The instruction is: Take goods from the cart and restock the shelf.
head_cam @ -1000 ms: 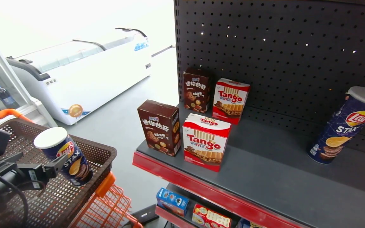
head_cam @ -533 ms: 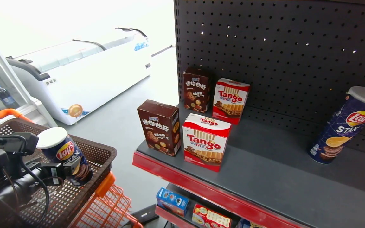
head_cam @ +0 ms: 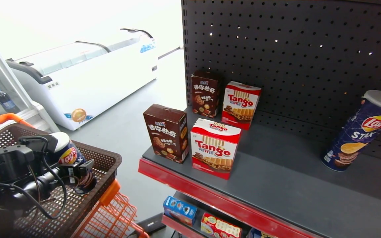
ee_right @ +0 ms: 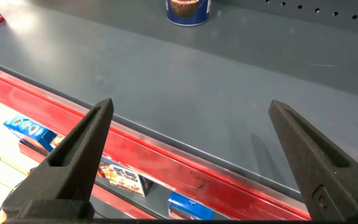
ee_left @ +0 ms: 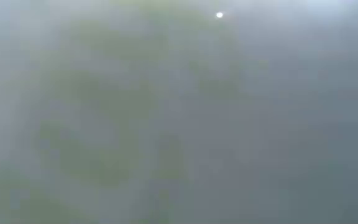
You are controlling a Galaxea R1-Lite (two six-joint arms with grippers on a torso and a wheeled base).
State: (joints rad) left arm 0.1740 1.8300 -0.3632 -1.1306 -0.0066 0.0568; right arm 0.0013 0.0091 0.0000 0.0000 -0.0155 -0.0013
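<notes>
A dark blue chips can (head_cam: 72, 157) with a white lid stands tilted in the brown cart basket (head_cam: 110, 161) at the lower left. My left gripper (head_cam: 78, 167) is pushed up around this can, open, with one finger (head_cam: 85, 164) crossing its front. A second, identical can (head_cam: 359, 132) stands upright at the right of the grey shelf (head_cam: 276, 178); its base (ee_right: 188, 9) also shows in the right wrist view. My right gripper (ee_right: 190, 106) hangs open and empty over the shelf's red front edge (ee_right: 166, 158).
Two brown cookie boxes (head_cam: 168, 132) and two red-and-white wafer boxes (head_cam: 215, 148) stand at the shelf's left end. Bare shelf lies between them and the second can. A lower shelf holds small packs (head_cam: 179, 209). A white chest freezer (head_cam: 88, 76) stands behind the cart.
My left arm has advanced to the right along the cart, bringing its gripper from beside the can to around it. The can has kept its place.
</notes>
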